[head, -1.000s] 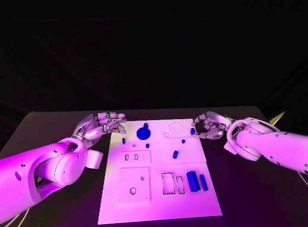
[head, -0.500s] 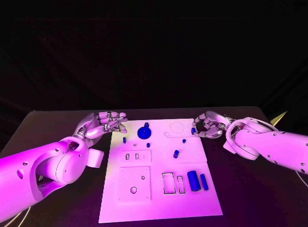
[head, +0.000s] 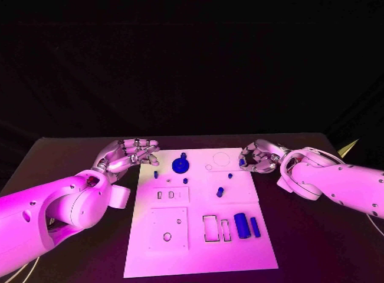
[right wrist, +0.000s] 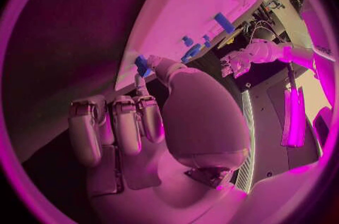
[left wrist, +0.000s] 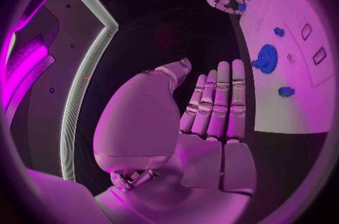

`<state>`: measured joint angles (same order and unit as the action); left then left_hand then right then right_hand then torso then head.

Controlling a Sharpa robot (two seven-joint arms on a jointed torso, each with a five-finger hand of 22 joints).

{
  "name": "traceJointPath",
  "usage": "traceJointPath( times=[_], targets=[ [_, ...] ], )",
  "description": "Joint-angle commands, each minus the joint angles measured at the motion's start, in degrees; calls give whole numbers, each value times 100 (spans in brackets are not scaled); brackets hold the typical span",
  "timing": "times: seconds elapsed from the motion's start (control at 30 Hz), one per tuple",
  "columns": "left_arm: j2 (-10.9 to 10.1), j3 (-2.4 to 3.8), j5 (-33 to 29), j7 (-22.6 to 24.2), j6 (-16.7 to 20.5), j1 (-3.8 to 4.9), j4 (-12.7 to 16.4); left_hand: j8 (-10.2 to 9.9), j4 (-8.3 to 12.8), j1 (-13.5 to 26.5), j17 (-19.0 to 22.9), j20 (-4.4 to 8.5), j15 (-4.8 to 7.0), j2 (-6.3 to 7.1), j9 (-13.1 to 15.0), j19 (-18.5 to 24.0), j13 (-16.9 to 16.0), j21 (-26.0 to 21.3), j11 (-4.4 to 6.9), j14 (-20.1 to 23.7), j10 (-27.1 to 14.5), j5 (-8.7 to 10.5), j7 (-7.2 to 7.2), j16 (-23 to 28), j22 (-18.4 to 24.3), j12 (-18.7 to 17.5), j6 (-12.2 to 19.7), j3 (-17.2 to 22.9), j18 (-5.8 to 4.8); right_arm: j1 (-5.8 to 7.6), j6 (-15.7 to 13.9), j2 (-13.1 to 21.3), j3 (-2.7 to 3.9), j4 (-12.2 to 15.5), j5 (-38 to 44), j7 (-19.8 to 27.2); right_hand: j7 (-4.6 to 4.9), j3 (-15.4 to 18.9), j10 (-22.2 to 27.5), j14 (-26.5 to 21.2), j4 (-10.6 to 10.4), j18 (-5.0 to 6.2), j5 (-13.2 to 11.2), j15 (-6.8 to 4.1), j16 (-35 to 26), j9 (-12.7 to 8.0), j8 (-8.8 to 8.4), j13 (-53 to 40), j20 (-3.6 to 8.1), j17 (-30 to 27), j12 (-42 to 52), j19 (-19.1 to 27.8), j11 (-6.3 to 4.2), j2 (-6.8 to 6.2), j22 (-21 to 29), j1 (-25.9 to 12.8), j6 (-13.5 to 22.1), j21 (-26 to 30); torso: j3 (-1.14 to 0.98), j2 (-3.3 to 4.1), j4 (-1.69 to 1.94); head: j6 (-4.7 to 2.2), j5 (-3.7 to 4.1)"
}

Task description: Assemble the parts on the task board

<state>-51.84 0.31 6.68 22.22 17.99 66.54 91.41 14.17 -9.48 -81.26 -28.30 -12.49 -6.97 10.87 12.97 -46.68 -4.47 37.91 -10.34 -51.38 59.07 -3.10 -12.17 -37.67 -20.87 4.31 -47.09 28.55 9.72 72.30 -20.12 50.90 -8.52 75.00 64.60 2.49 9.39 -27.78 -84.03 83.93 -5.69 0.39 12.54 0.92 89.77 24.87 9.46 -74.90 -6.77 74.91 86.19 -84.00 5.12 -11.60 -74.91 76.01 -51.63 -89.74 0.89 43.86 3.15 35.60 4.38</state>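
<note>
The head view looks down from above and behind the task board (head: 200, 218), taking in its whole length, well apart from it. The left wrist view sits close behind the left hand (left wrist: 212, 105), facing past it to the board's far corner. The right wrist view sits close behind the right hand (right wrist: 134, 122), facing across the board. Both wrist views share the board's far end with the head view

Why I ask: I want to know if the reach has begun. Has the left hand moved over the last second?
Barely, if at all: the left hand hangs by the task board's far left corner as before, holding nothing.
</note>
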Motion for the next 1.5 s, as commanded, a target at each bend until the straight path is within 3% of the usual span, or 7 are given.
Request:
traceJointPath(
  times=[0.03, 0.27, 0.63, 0.97, 1.17, 1.5],
  targets=[
    [11, 4, -11, 44, -93, 2, 6, -6, 39, 62, 5, 12, 15, -6, 5, 35, -5, 20, 10, 35, -32, 15, -153, -30, -5, 5, 42, -11, 45, -5, 69, -12, 0, -4, 3, -5, 9, -40, -180, 607, 0, -39, -4, -29, 23, 4, 29, -1103, 7, 1509, 18, -600, -33, 30, -1509, -9, -37, -26, -1, -2, -3, -6, -11],
    [10, 4, -11, 41, -92, 2, 4, -6, 39, 62, 5, 12, 15, -6, 5, 35, -5, 20, 10, 35, -32, 15, -153, -30, -5, 5, 42, -11, 45, -6, 22, -19, 0, -9, 3, -8, -22, -74, -196, 607, 16, -39, -5, -54, 23, 32, 82, -1118, 27, 1509, 31, -600, -59, 57, -1509, -20, -139, -26, -2, 1, -6, -9, -10],
    [6, 3, -11, 37, -92, 2, 1, -6, 39, 62, 5, 12, 15, -6, 5, 35, -5, 20, 10, 35, -32, 15, -153, -30, -5, 5, 42, -11, 45, -7, -248, -18, 0, -13, 4, 19, -210, -186, -268, 607, 161, -39, -29, -209, 23, 257, 486, -1180, 167, 1509, 84, -600, -225, 265, -1509, 21, -539, -26, -4, 0, -3, -2, -11],
    [4, 3, -11, 36, -97, 2, -4, -6, 39, 62, 5, 12, 15, -6, 5, 35, -5, 20, 10, 35, -32, 15, -153, -30, -5, 5, 42, -11, 45, -7, -559, 6, 2, 104, -7, 22, -236, -203, -293, 607, 195, -39, -30, -233, 23, 307, 562, -1203, 193, 1509, 103, -600, -250, 304, -1509, 22, -552, -26, -4, -4, -5, 7, -24],
    [6, 3, -11, 35, -101, 2, -24, -6, 39, 62, 5, 12, 15, -6, 5, 35, -5, 20, 10, 35, -32, 15, -153, -30, -5, 5, 42, -11, 45, 22, -727, 132, 18, 436, -89, -230, -202, -260, -212, 607, 212, -39, 141, -210, 23, 343, 581, -1125, 192, 1509, 26, -600, -234, 373, -1509, -17, -401, -26, 5, -20, -6, 8, -20],
    [41, 2, -13, 22, -114, 2, -115, -6, 39, 62, 5, 12, 15, -6, 5, 35, -5, 20, 10, 35, -32, 15, -153, -30, -5, 5, 42, -11, 45, 151, -1080, 179, 34, 1534, 121, -1179, -195, -285, -178, 607, 192, -39, 181, -200, 23, 369, 609, -1091, 183, 1509, -10, -600, -225, 438, -1509, -62, -361, -26, 5, -42, -27, -7, -63]
  ],
)
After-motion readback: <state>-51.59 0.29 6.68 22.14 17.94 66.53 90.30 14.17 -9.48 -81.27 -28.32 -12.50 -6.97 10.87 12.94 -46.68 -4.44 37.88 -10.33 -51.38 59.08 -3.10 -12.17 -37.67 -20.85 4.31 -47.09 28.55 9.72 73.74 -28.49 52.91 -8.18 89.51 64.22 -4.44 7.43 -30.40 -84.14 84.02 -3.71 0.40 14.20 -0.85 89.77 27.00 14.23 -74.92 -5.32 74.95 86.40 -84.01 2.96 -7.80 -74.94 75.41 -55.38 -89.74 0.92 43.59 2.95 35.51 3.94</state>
